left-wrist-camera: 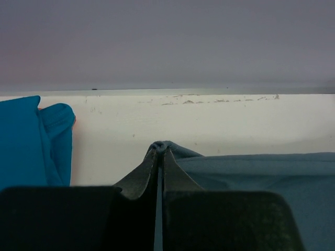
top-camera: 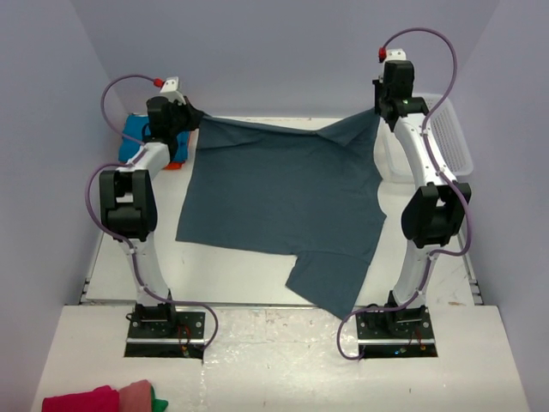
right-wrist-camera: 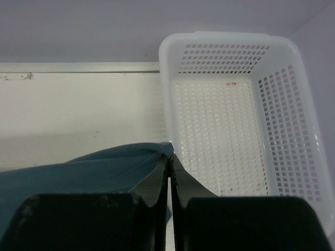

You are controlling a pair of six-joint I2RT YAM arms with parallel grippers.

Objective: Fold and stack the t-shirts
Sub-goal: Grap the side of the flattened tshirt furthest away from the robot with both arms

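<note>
near ledge, lower left of the overhead view: bundle of pink and red cloth point(top-camera: 90, 400), a bit of green at its right end
arm bases: left base point(top-camera: 163, 324) and right base point(top-camera: 395, 328), bolted side by side along the bottom of the frame
table point(top-camera: 232, 279): white and scuffed, a bare strip showing between the bases and the cloth
slate-blue t-shirt point(top-camera: 283, 202) point(left-wrist-camera: 261, 178) point(right-wrist-camera: 78, 172): spread over the middle of the table, near part lying flat, one flap reaching down toward lower centre; far edge lifted at both corners and sagging between them
left gripper point(top-camera: 189, 114) point(left-wrist-camera: 161, 151): upper left of the overhead view, fingers pressed together, pinching the far left corner of the slate-blue t-shirt; a small bunch of cloth at the fingertips in the left wrist view
right gripper point(top-camera: 380, 112) point(right-wrist-camera: 170, 157): upper right, fingers pressed together, pinching the far right corner of the same shirt, its hem running left from the tips in the right wrist view
turquoise t-shirt point(top-camera: 133, 133) point(left-wrist-camera: 31, 141): on the table at upper left, partly hidden behind the left arm; at the left edge of the left wrist view, apart from the slate cloth
orange t-shirt point(top-camera: 174, 165): only a sliver visible, just beside the turquoise one, under the left arm
white mesh basket point(top-camera: 455, 146) point(right-wrist-camera: 220, 39): far right of the table, just beside the right gripper, perforated walls and floor in view
back wall point(top-camera: 283, 51): plain pale lilac-grey
</note>
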